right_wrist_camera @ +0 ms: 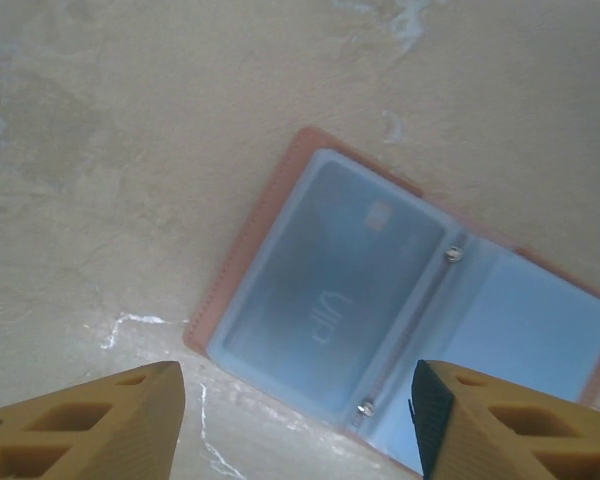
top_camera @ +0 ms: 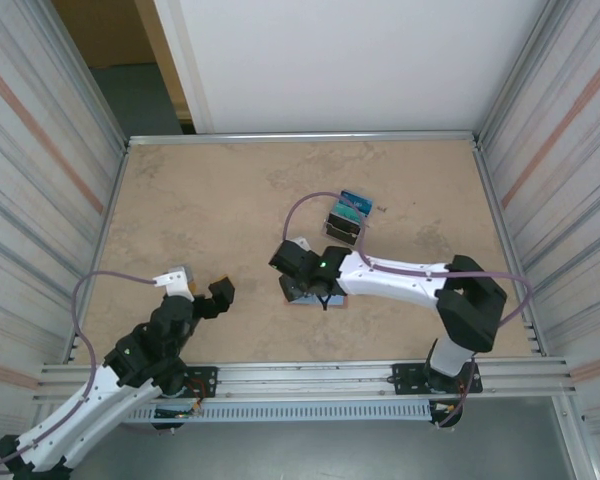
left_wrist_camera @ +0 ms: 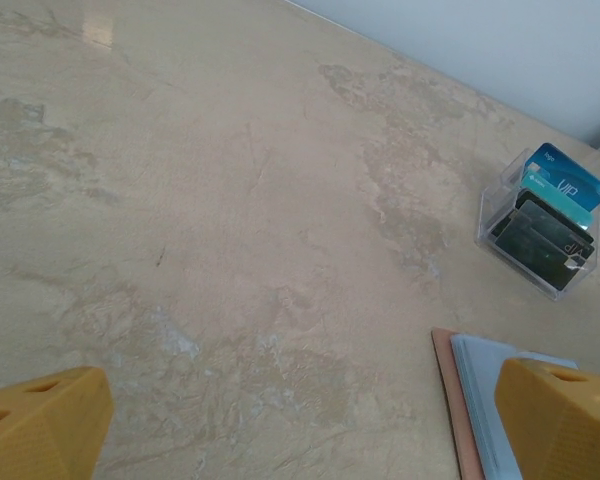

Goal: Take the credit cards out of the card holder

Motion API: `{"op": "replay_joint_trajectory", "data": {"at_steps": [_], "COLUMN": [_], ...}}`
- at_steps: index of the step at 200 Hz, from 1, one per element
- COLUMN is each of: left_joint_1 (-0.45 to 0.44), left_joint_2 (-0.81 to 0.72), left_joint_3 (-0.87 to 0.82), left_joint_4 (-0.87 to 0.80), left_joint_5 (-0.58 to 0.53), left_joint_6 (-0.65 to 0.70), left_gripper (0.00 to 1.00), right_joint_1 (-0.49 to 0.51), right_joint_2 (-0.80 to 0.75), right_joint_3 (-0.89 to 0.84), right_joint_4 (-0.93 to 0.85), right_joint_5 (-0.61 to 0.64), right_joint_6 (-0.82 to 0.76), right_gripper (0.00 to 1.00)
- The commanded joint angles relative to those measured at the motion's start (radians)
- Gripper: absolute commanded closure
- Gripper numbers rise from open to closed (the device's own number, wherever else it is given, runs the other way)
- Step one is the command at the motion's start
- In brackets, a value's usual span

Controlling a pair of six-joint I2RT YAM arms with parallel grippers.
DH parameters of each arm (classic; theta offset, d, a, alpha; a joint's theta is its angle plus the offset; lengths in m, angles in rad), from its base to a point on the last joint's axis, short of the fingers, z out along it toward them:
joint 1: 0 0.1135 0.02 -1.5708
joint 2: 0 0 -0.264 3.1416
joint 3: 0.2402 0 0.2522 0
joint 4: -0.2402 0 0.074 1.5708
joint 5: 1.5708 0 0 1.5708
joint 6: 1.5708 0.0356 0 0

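The right claw (top_camera: 302, 278) is hanging low over the open card holder (top_camera: 315, 300) near the middle of the table (top_camera: 200, 200), covering most of it in the overhead view. The left claw (top_camera: 202, 286) is hovering well off to the left, above bare tabletop. A clear box (top_camera: 346, 218) of cards is standing behind the holder, apart from it.

In the left wrist view, the left claw (left_wrist_camera: 300, 400) is holding its yellow fingers (left_wrist_camera: 40, 425) wide apart with nothing between them. The card holder (left_wrist_camera: 458, 400) is peeking in at lower right, and the clear box (left_wrist_camera: 540, 240) is sitting farther back.

In the right wrist view, the right claw (right_wrist_camera: 295, 380) is spreading its fingers and gripping nothing. The card holder (right_wrist_camera: 270, 225) is lying flat and open on the table below them, and a light-blue credit card (right_wrist_camera: 315, 300) is sitting inside one clear sleeve.
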Motion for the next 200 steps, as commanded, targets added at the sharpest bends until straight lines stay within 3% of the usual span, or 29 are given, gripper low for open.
{"op": "replay_joint_trajectory", "data": {"at_steps": [1, 99, 200], "left_joint_1": [0.008, 0.013, 0.018], "left_joint_2": [0.015, 0.058, 0.079], "left_joint_3": [-0.008, -0.01, -0.003], "left_joint_4": [0.047, 0.065, 0.065], "left_joint_5": [-0.031, -0.013, 0.008], "left_joint_6": [0.023, 0.027, 0.027], "left_gripper": [0.01, 0.01, 0.01], "right_joint_1": [-0.03, -0.046, -0.046], "right_joint_2": [0.059, 0.175, 0.198], "right_joint_3": [0.034, 0.049, 0.052], "right_joint_4": [-0.025, 0.014, 0.016], "right_joint_5": [-0.065, -0.105, -0.107], "right_joint_6": [0.022, 0.031, 0.038], "right_gripper": [0.42, 0.5, 0.47]}}
